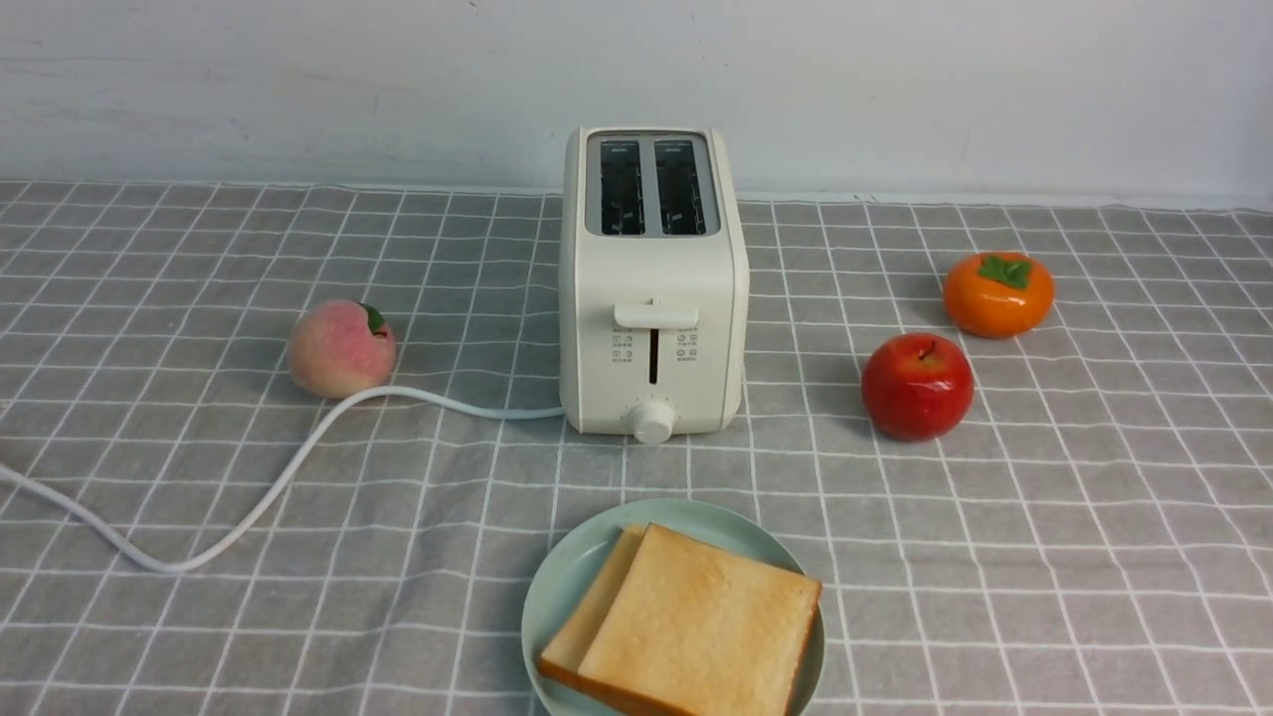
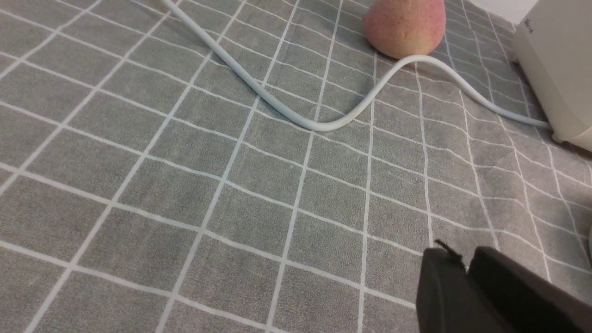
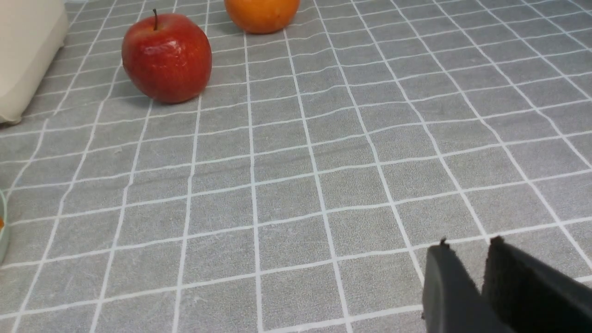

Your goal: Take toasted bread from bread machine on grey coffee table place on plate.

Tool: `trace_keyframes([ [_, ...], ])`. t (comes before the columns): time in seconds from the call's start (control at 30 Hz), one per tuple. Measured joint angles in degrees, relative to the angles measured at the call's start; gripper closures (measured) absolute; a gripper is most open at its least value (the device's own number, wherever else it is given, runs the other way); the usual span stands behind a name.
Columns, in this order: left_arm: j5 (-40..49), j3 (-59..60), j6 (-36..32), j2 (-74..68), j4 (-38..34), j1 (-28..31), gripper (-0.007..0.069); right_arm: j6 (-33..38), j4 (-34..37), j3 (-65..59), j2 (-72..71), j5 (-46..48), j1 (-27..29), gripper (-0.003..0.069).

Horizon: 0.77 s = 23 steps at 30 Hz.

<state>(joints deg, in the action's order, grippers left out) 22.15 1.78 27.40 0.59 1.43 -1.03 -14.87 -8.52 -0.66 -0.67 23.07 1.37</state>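
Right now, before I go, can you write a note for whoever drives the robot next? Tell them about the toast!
Tools: left tool slightly open, nothing in it; right tool slightly open, nothing in it.
Where things are: both toast slices are on the green plate, one partly on top of the other. The toaster stands beyond the plate, its two slots empty.
Done: the toast is out and on the plate.
Left: probably nothing; I'd just keep both arms away from the plate.
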Motion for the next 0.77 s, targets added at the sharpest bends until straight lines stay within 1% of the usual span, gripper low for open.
trace_keyframes([
  [0.77,0.00,0.00,0.00,0.00,0.00,0.00,0.0533,0.38,0.00,0.00,0.00,0.00,0.00,0.0496],
])
